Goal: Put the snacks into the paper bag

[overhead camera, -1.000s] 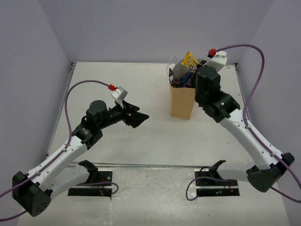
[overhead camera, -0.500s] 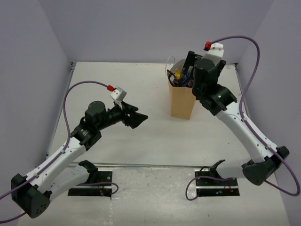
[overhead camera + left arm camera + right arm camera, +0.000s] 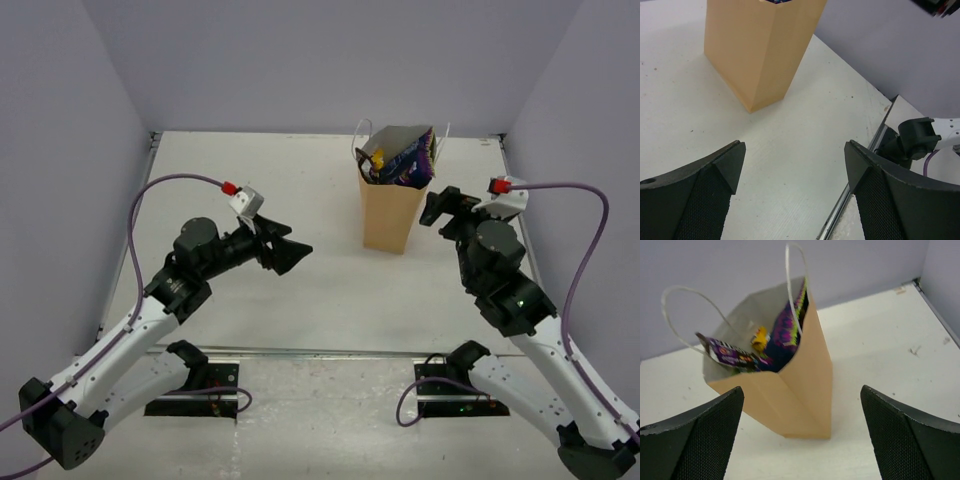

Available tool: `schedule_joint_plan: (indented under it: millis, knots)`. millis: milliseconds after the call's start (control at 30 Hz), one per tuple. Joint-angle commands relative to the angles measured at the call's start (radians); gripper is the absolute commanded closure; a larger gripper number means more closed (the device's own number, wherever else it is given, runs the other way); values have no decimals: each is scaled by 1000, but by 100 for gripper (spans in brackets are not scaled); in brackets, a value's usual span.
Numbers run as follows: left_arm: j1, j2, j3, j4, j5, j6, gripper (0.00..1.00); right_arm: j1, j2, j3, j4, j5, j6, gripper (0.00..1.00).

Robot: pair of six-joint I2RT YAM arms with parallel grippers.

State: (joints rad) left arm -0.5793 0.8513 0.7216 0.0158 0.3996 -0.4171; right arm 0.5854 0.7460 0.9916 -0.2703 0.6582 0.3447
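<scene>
Paper bag (image 3: 388, 215) position: upright on the desk (image 3: 250, 170), right of centre and toward the far edge, with its mouth open and both white cord handles (image 3: 790, 270) raised above the rim. Inside the bag, the large purple chip bag (image 3: 785, 335) is seen leaning against the wall nearer the right edge, the yellow M&M's pack (image 3: 759, 337) is lodged beside it, and a dark purple packet (image 3: 727, 355) is laid across the rim on the opposite side. The remaining snacks cannot be made out. The left gripper (image 3: 290, 250) is held above the desk left of centre, aimed at the bag and well apart from it; its jaws are spread wide and nothing is held. The right gripper (image 3: 437, 205) is positioned near the bag's right side without touching it, its jaws likewise spread and empty.
</scene>
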Motion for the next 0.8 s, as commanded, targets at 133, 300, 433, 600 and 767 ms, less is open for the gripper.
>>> schedule_joint_plan:
  millis: [133,300,433,600,767]
  knots:
    - [-4,-32,1,-2,7,32,13,-29,-168,-204,-41,-25,151,1]
    - [-4,-47,-25,21,10,41,13,-29,-206,-317,-38,-37,325,1]
    - [-4,-57,-65,33,-24,63,11,-29,-192,-379,-40,-34,402,1]
    - [-4,-67,-88,15,-82,55,0,-29,-151,-389,-73,-11,453,1]
    - [-4,-115,-119,24,-113,44,0,-29,-125,-442,-26,-38,473,1]
